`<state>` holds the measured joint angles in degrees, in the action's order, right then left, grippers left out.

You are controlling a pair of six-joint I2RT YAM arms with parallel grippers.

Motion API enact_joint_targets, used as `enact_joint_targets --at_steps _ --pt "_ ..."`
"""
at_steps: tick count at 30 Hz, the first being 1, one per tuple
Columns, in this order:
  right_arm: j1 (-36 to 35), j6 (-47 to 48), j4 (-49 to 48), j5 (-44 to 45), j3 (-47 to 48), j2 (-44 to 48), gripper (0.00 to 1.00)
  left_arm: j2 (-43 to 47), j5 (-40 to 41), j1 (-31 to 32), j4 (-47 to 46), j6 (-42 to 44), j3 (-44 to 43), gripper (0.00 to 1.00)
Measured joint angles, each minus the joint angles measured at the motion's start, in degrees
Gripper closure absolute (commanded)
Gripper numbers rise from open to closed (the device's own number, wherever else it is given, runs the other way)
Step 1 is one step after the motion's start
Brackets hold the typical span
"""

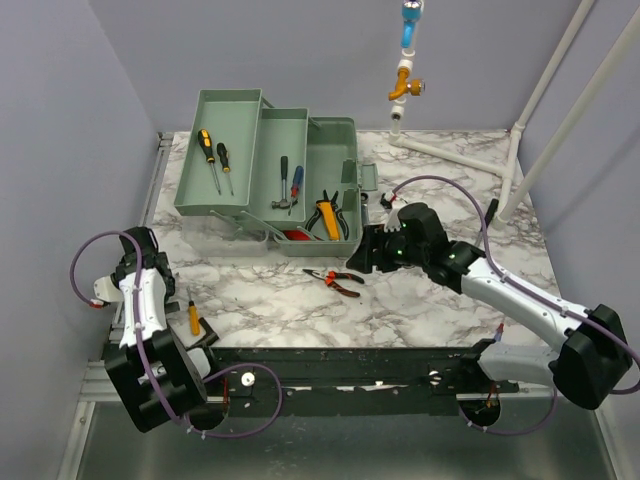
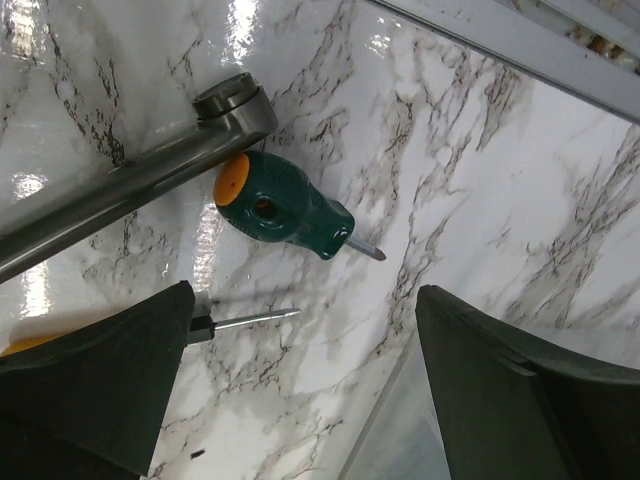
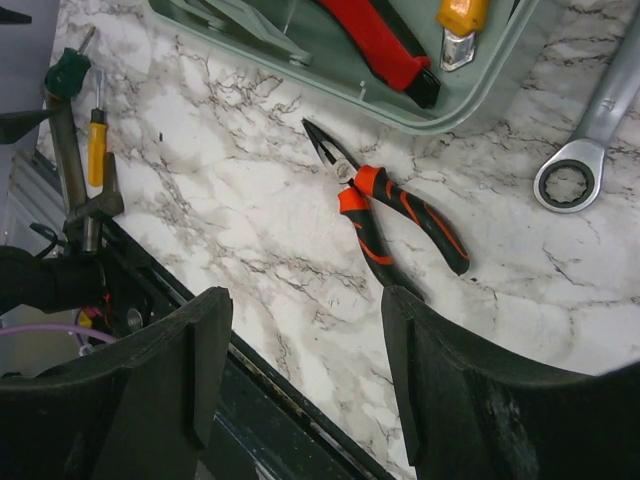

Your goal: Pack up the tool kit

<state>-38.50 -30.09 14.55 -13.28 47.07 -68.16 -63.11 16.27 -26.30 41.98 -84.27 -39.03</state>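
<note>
**Right gripper lined up over the pliers**

Right gripper (image 3: 300, 390) hangs well above the marble with its jaws spread wide and nothing between them. Just ahead of it, a touch toward its right finger, lie the pliers (image 3: 355, 190), flat on the table and touching nothing. Their long axis runs on a slant across the gap: the steel nose points away and to the gripper's left, and the red-and-black handles splay back toward the right finger. By my read, the wrist needs a twist before the jaws can close square across the handles.

Further out on the right is a wrench (image 3: 612, 100), ring end nearest. Beyond the pliers' nose is the open toolbox (image 1: 335, 135), already holding several tools.

Well away on the other side, the left gripper (image 2: 300, 400) is also wide open and empty. A stubby screwdriver (image 2: 285, 210) lies just ahead of it. The pliers are far from that arm, so they look like the right arm's job.
</note>
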Motion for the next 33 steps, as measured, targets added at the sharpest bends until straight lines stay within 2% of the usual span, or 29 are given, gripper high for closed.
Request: enact_joint_targets --at_steps 13,18,19,22,23,24,32,33 --pt "0.00 -0.11 -0.13 -1.81 2.32 -4.85 0.32 -4.11 3.58 -0.22 -4.22 -12.04 2.62 0.11" --pt "0.00 -0.13 -0.66 -2.51 2.89 -7.02 0.32 -9.51 4.07 -0.90 -4.22 -13.53 1.31 0.26" --pt "0.00 -0.13 -0.68 -2.58 2.91 -7.28 0.32 -10.78 4.04 -1.25 -4.33 -13.68 1.07 0.32" --pt "0.00 -0.35 -0.72 -2.69 2.91 -7.72 0.32 -12.37 4.02 -1.86 -4.63 -13.66 0.17 0.61" --pt "0.00 -0.35 -0.76 -2.69 2.91 -7.72 0.32 -12.92 4.02 -2.12 -4.63 -13.57 0.02 0.75" --pt "0.00 -0.39 -0.79 -2.71 2.93 -7.72 0.32 -13.38 4.02 -2.25 -4.46 -13.60 0.00 0.80" --pt "0.00 -0.94 -1.22 -2.97 3.06 -8.31 0.33 -9.84 2.71 -2.51 -3.67 -11.76 -0.61 0.88" --pt "0.00 -0.96 -1.27 -2.99 3.06 -8.31 0.32 -7.56 2.25 -2.51 -3.43 -11.39 -0.59 0.93"
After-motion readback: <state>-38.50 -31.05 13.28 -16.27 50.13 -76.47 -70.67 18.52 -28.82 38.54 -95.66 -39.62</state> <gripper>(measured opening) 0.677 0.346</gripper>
